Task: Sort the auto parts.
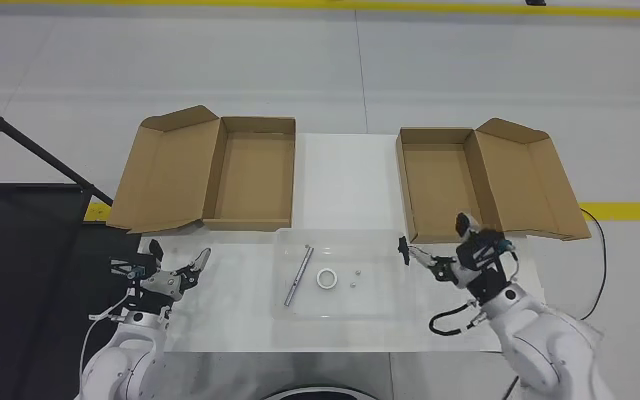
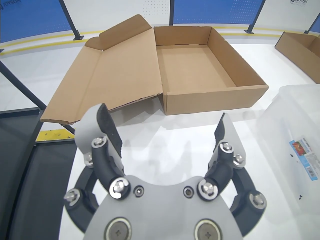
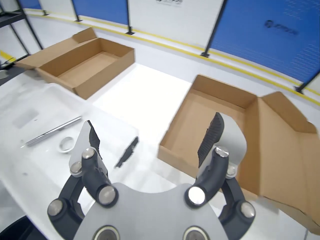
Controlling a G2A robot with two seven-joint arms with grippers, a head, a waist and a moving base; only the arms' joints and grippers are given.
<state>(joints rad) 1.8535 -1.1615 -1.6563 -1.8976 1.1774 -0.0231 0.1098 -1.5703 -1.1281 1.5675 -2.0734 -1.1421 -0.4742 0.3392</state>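
A clear plastic tray point(image 1: 385, 305) sits at the table's front centre. In it lie a metal rod point(image 1: 298, 274), a white ring point(image 1: 325, 278) and two small round parts point(image 1: 354, 270). A slim black part point(image 1: 403, 247) stands at the tray's right edge; in the right wrist view the black part point(image 3: 127, 152) is apart from both fingers. My right gripper point(image 1: 438, 238) is open just right of it, in front of the right box. The rod point(image 3: 53, 131) and ring point(image 3: 67, 144) lie left of my right gripper point(image 3: 153, 118). My left gripper point(image 1: 180, 255) point(image 2: 162, 111) is open and empty, left of the tray point(image 2: 287, 116).
Two open, empty cardboard boxes stand behind the tray: the left box point(image 1: 250, 175) point(image 2: 192, 66) with its lid spread leftward, the right box point(image 1: 435, 185) point(image 3: 190, 128) with its lid spread rightward. White tabletop point(image 1: 345, 180) lies between them. A black frame point(image 1: 45, 155) borders the left side.
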